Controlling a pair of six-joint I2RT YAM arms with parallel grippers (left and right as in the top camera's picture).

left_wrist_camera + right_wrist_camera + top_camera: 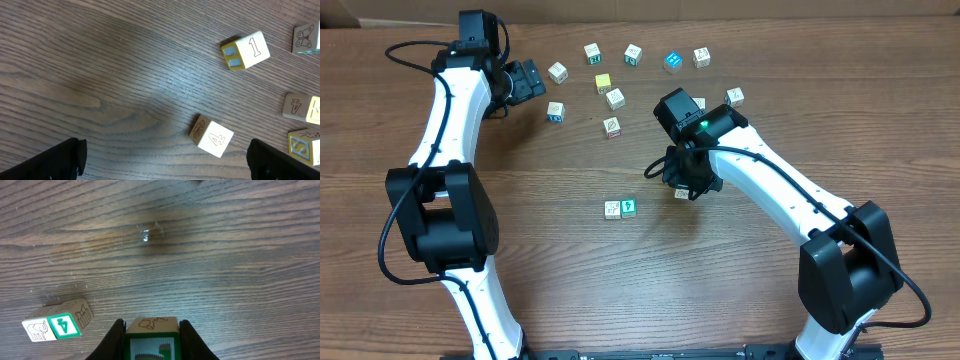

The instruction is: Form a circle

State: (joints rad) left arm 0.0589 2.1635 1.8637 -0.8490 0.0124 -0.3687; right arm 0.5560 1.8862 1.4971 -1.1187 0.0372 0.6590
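A green-faced block (151, 339) is gripped in the right jaws, just right of the block pair (620, 208) on the table (620, 300). Other blocks (614, 98) are scattered beyond the pair. The left jaws are held wide open beyond it, leftward.

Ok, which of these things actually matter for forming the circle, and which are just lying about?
Part of the job:
- held block in the right claw
- green-faced block and its tan neighbour, touching, in the middle
- scattered blocks farther back, such as the yellow block and blue block

Lying about:
- only what looks like cardboard at the far-left corner
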